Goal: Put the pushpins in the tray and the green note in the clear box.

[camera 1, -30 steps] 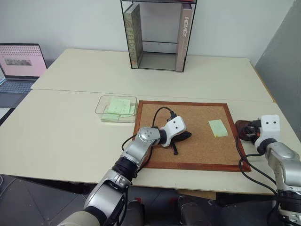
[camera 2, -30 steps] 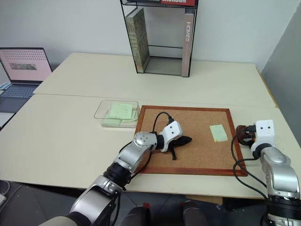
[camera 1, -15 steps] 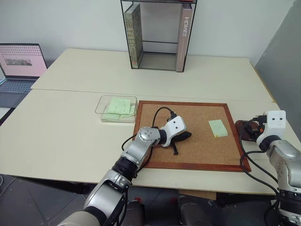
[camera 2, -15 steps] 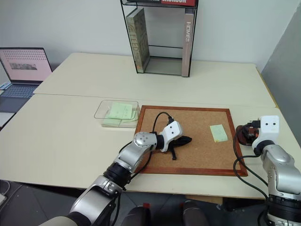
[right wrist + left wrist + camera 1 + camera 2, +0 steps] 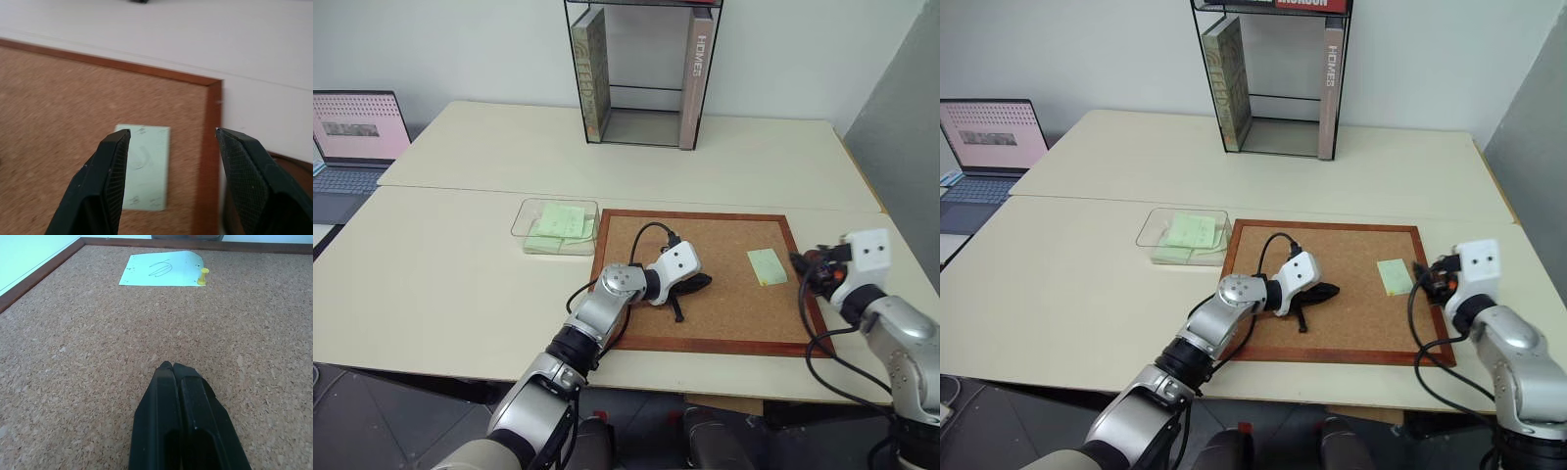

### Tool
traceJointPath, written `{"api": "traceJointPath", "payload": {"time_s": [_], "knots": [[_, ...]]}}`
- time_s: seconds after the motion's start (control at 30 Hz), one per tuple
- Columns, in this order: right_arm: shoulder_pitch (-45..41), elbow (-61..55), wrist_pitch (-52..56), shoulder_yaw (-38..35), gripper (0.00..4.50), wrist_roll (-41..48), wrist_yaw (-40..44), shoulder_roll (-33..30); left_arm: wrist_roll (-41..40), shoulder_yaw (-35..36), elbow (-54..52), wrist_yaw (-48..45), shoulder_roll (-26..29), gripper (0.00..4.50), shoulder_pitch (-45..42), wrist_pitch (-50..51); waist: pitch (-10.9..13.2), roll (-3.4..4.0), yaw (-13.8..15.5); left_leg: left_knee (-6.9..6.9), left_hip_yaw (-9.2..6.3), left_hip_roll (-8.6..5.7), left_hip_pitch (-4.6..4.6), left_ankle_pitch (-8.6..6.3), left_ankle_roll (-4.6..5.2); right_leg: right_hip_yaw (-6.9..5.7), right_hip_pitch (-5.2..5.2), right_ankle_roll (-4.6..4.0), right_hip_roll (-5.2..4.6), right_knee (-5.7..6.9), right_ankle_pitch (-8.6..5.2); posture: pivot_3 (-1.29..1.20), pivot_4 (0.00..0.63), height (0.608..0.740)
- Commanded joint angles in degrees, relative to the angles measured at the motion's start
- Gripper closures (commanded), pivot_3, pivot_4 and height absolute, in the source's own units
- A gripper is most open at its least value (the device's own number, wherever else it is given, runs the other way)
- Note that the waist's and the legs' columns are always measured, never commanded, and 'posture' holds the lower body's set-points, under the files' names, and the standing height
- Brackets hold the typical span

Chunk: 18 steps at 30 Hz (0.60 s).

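Motion over the last second belongs to the right gripper (image 5: pixel 805 266) alone: a second ago it sat out over the tray (image 5: pixel 820 277) at the cork board's (image 5: pixel 724 304) right edge, and now it has swung left, so its black fingers (image 5: pixel 105 176) reach across the board's right frame towards the green note (image 5: pixel 767 265). Its jaws stand well apart and hold nothing; in its own wrist view the note lies between the two open fingers, on the cork just inside the frame. The tray now lies mostly hidden behind that hand, a dark reddish edge showing beside it.

Across those same frames the left gripper (image 5: pixel 697 283) has not stirred. It lies on the middle of the board with its fingers pressed shut on nothing, pointing towards the note.

One yellowish pushpin (image 5: pixel 202 276) stands in the note's edge, fixing it to the cork. The red pin may already be in the tray, but the tray's inside cannot be made out here. The clear box (image 5: pixel 523 227), just off the board's left corner, already holds pale green slips.

Judged from this, the right arm has finished at the tray and is lining up on the remaining pin, which must come out before the note can go.
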Motion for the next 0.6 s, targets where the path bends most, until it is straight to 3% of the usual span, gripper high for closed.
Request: {"api": "traceJointPath", "payload": {"time_s": [0.03, 0.3, 0.4, 0.6], "knots": [[1.5, -2.4, -1.1, 3.1, 1.56, -0.4, -0.7, 2.4, 1.1, -1.4, 1.1, -0.4, -0.1, 4.5, 0.5, 0.6, 0.0, 0.02, 0.0, 0.0, 0.0, 0.0, 0.0, 0.0, 0.0, 0.01, 0.0, 0.0, 0.0, 0.0, 0.0, 0.0, 0.15, 0.74], [2.3, 2.2, -4.5, 4.9, 1.56, -3.7, -2.6, 4.4, 1.2, -1.5, 1.1, -0.4, -0.1, 4.5, 0.4, 0.6, 0.0, 0.02, 0.0, 0.0, 0.0, -0.01, -0.01, 0.0, 0.0, 0.0, -0.01, -0.01, -0.01, 0.0, -0.01, 0.0, 0.15, 0.74], [2.4, 3.5, -5.7, 4.8, 1.95, -4.5, -2.8, 4.4, 1.2, -1.5, 1.1, -0.4, -0.1, 4.5, 0.4, 0.6, 0.0, 0.02, 0.0, 0.0, 0.0, -0.01, 0.0, 0.0, 0.0, 0.0, -0.01, -0.01, -0.01, 0.01, -0.01, 0.0, 0.15, 0.74], [2.7, 3.8, -6.6, 4.7, 3.45, -4.8, -2.8, 4.8, 1.2, -1.5, 0.8, -0.4, 0.1, 4.5, 0.5, 0.7, 0.0, 0.02, 0.0, 0.0, 0.0, -0.01, -0.01, 0.0, 0.0, 0.0, -0.01, -0.01, -0.01, 0.01, -0.01, 0.0, 0.15, 0.74]]}}
